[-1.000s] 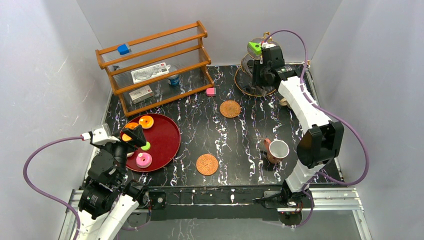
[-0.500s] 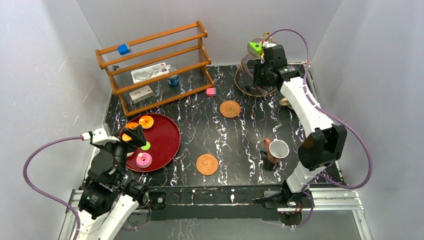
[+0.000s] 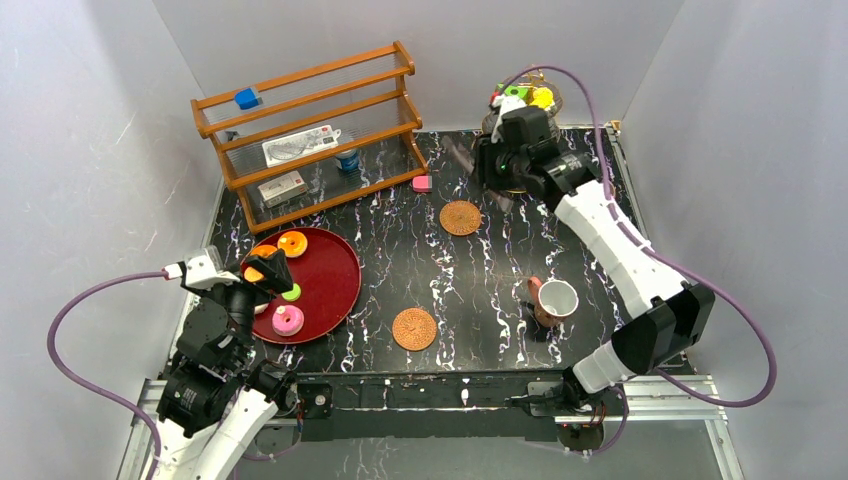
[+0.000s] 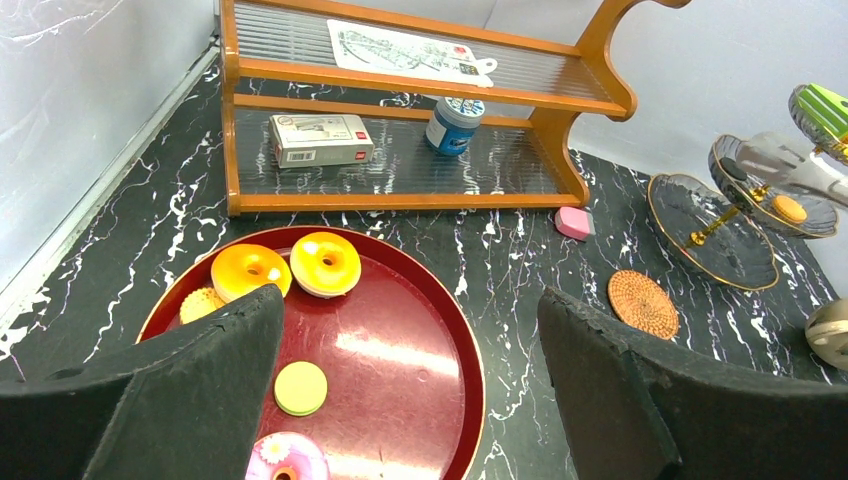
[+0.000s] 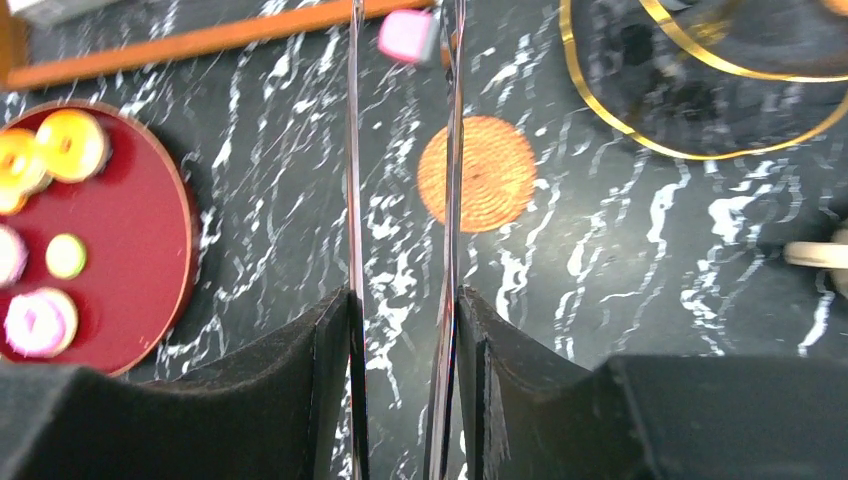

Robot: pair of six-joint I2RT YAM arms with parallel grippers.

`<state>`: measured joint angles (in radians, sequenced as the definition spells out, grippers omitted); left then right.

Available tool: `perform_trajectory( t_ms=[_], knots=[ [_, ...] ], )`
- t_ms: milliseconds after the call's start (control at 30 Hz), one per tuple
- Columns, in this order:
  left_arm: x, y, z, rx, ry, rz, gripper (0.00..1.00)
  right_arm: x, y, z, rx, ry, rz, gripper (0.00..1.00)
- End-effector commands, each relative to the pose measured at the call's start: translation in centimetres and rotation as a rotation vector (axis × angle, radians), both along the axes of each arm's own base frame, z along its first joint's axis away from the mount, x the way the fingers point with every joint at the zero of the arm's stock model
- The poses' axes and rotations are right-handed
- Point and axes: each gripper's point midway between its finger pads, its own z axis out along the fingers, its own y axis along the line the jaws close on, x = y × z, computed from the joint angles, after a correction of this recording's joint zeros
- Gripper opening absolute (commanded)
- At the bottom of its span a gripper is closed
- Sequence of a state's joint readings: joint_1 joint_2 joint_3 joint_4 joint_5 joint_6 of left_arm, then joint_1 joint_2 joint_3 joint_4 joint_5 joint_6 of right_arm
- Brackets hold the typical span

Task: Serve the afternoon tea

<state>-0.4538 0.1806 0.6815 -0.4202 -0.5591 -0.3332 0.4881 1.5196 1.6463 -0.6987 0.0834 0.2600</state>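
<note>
Several pastries (image 4: 325,262) are lying on the red tray (image 4: 420,330) under the left gripper (image 4: 408,300), its jaws gaping. Farther back, by the tiered stand (image 4: 720,255), the right gripper (image 5: 402,295) is clamping a pair of clear tongs.

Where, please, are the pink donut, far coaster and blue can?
Pink donut (image 3: 288,320): top external view, its iced top.
Far coaster (image 3: 460,217): top external view, centre of its weave.
Blue can (image 4: 452,128): left wrist view, its side.

Tray (image 3: 335,262) front-left, rack (image 3: 310,135) behind it, cup (image 3: 556,298) front-right, coasters (image 3: 414,328) between.
</note>
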Motion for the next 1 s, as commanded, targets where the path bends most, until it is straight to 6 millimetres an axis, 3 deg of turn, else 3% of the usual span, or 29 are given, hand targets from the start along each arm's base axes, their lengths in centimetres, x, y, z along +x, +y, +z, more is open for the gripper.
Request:
perform_trajectory(
  t_ms=[0, 367, 833, 967],
  knots=[
    [0.3, -0.2, 0.4, 0.001, -0.008, -0.003, 0.95, -2.3, 4.1, 1.5, 0.071, -0.072, 0.066, 0.49],
    [0.1, 0.3, 0.6, -0.003, -0.023, 0.018, 0.95, -7.4, 15.6, -1.1, 0.254, -0.037, 0.252, 0.48],
    [-0.2, 0.5, 1.0, -0.013, -0.041, 0.024, 0.94, -11.1, 26.2, -6.0, 0.362, 0.123, 0.381, 0.49],
    [-0.4, 0.5, 1.0, -0.019, -0.047, 0.019, 0.94, -11.3, 28.1, -7.6, 0.409, 0.170, 0.359, 0.50]
  ],
)
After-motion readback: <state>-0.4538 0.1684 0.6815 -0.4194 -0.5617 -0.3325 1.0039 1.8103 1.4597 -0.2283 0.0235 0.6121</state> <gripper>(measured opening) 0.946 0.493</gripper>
